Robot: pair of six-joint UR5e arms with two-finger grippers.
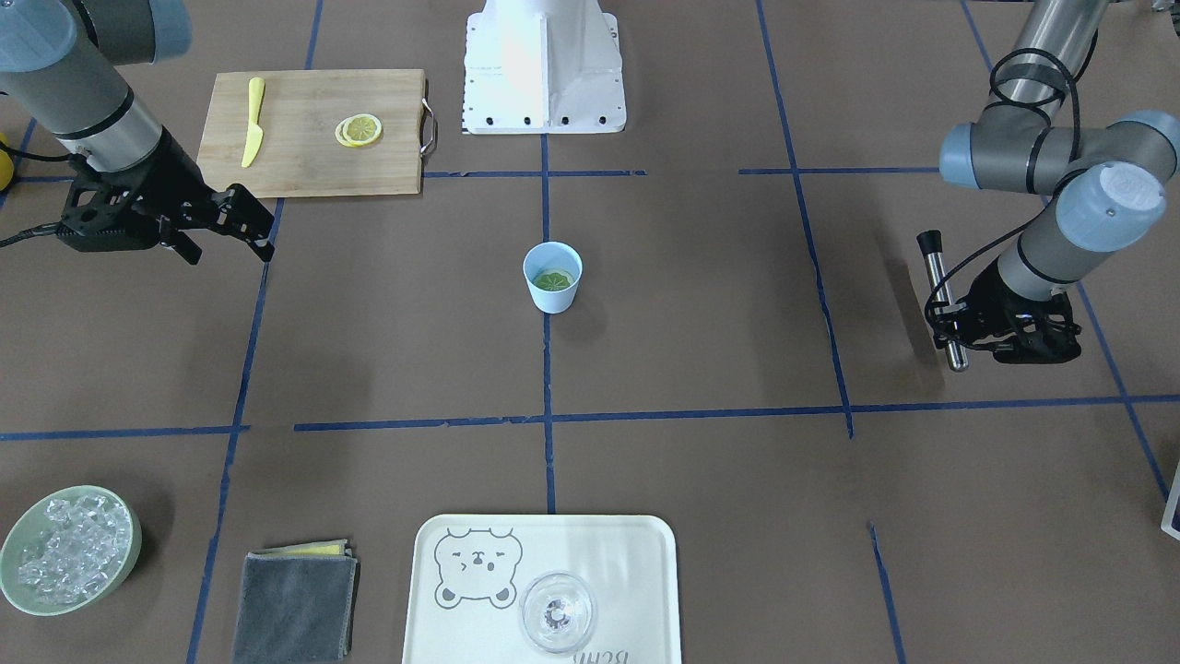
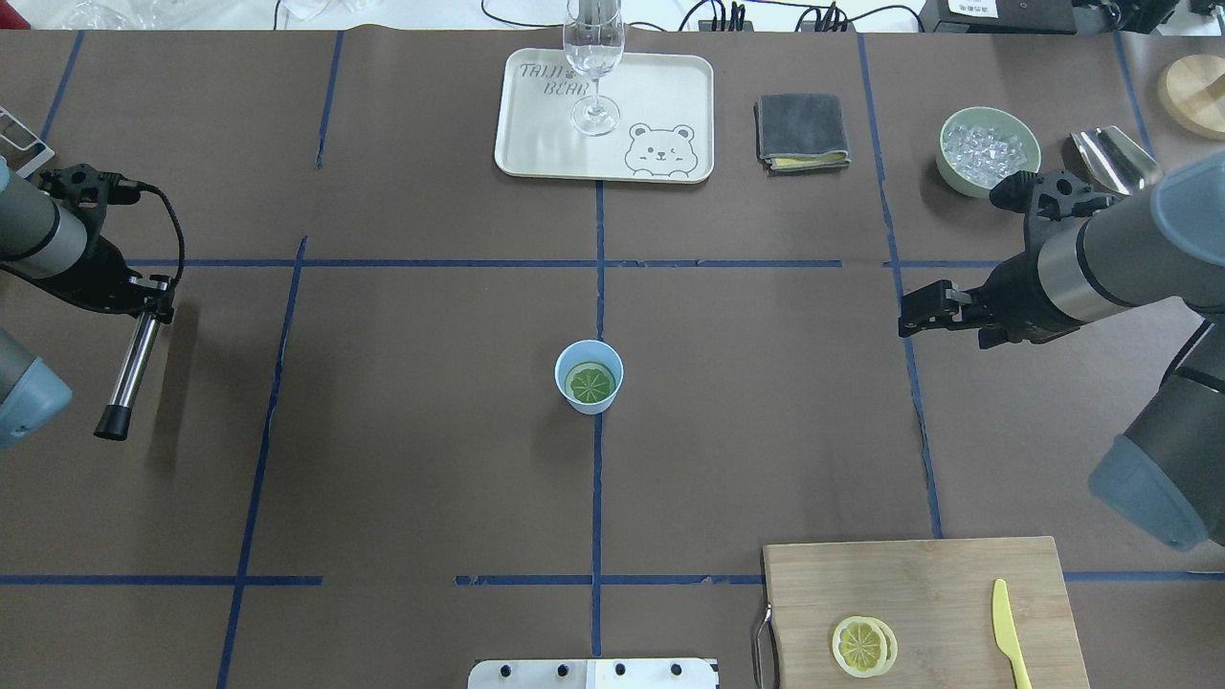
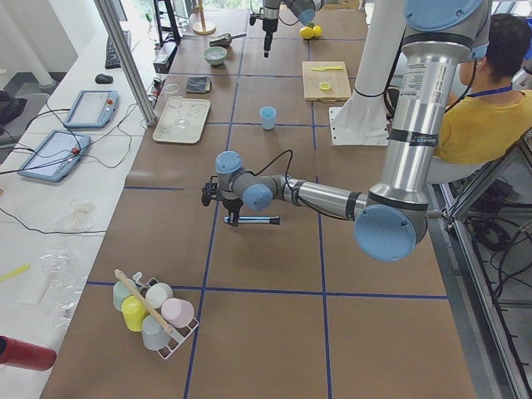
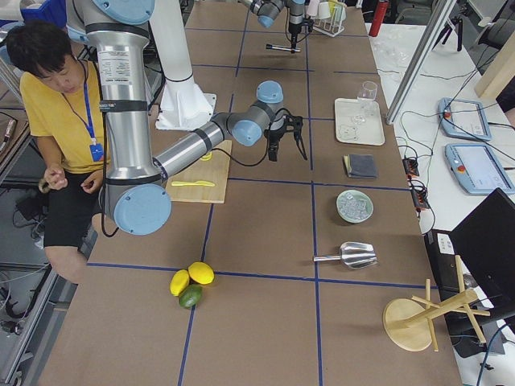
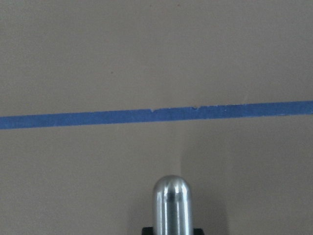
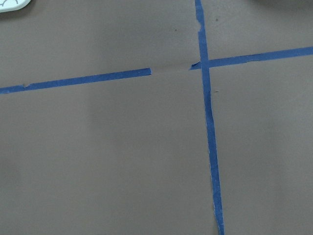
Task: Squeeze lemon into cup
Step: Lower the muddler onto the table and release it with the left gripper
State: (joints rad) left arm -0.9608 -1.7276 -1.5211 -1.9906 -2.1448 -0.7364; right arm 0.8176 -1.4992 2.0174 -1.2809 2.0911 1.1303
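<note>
The light-blue cup (image 1: 552, 297) stands at the table's middle, also in the overhead view (image 2: 589, 402). One lemon slice (image 1: 554, 279) lies flat inside it (image 2: 590, 382). More lemon slices (image 1: 359, 130) lie stacked on the wooden cutting board (image 2: 919, 584), and they show in the overhead view too (image 2: 863, 646). My right gripper (image 2: 914, 312) is open and empty. It hovers between the board and the cup, well apart from both (image 1: 238, 251). My left gripper (image 2: 151, 304) is shut on a metal muddler (image 2: 129, 368) far to the cup's left (image 1: 954, 332).
A yellow plastic knife (image 2: 1007, 632) lies on the board. A cream tray (image 2: 536, 144) with a clear glass (image 2: 593, 57), a grey cloth (image 2: 802, 129), a pale-green bowl of ice (image 2: 988, 151) and a metal scoop (image 2: 1110, 158) stand along the far edge.
</note>
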